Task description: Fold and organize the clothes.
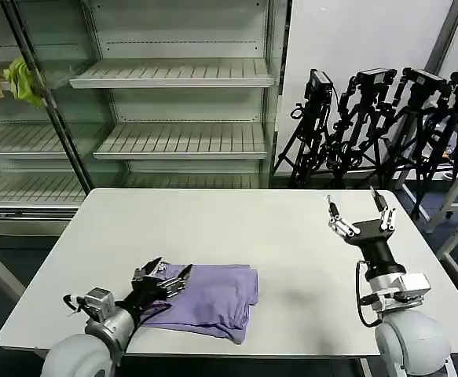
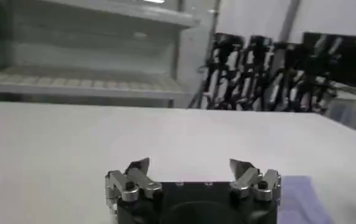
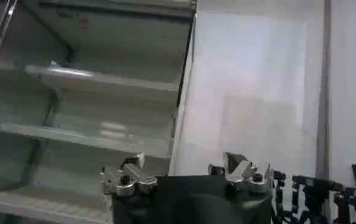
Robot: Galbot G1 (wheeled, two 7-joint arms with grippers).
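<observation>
Head view shows folded T-shirt under left gripper; wrist view, a corner.

Robotics lab or test room. Bare metal shelving behind a white worktop. Row of camera tripods against the wall.

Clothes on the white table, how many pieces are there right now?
1: a folded lavender T-shirt lies at the table's front left, with the open left gripper at its left edge. Anything tucked inside the folds would be hidden.
</observation>
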